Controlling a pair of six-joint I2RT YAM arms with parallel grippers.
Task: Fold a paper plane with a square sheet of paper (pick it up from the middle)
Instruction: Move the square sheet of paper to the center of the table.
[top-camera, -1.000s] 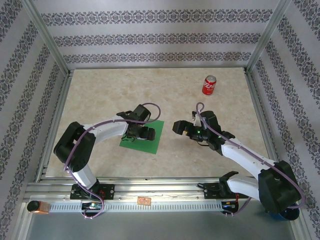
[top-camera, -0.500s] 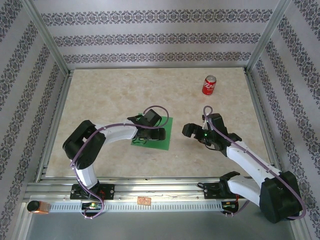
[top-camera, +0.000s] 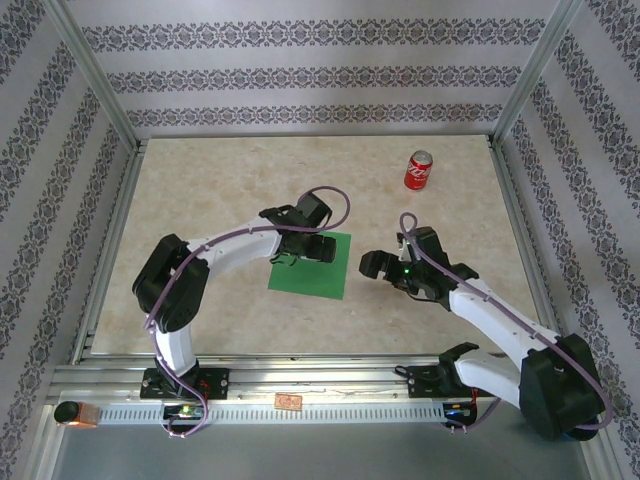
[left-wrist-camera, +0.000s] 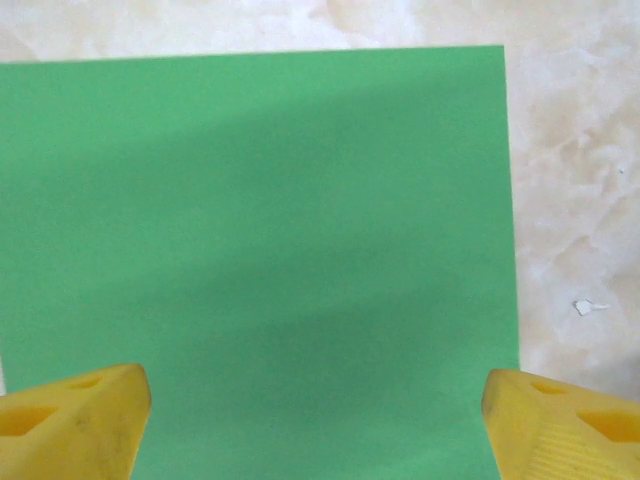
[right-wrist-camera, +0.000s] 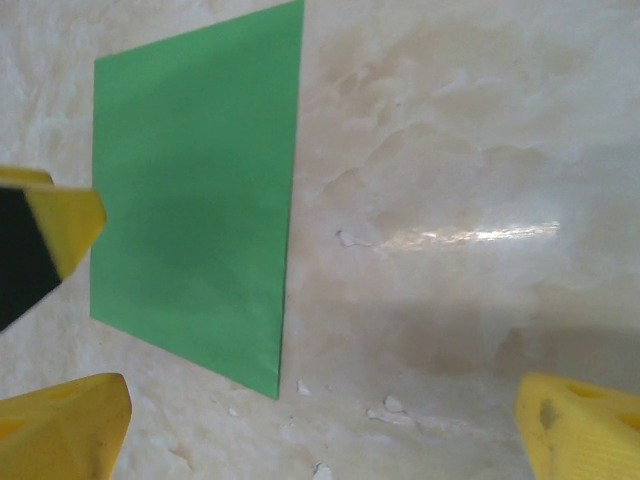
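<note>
The square sheet of paper (top-camera: 318, 276) is bright green and lies flat on the marble table, unfolded. My left gripper (top-camera: 305, 248) hovers over its back middle part, open, with nothing between the fingers. In the left wrist view the paper (left-wrist-camera: 260, 230) spreads under that gripper (left-wrist-camera: 320, 425), whose yellow fingertips (left-wrist-camera: 70, 420) stand far apart. My right gripper (top-camera: 372, 264) is open just right of the sheet and apart from it. In the right wrist view the paper (right-wrist-camera: 195, 190) lies ahead to the left of the open right gripper (right-wrist-camera: 320, 430), over bare table.
A red soda can (top-camera: 418, 171) stands upright at the back right. Metal frame rails (top-camera: 110, 230) and patterned walls bound the marble table (top-camera: 200, 180). Small white flecks (right-wrist-camera: 390, 405) dot the surface near the right gripper.
The left gripper has moved right and a little farther back, and the green sheet has slid right under it. The right gripper has drawn back to the right.
</note>
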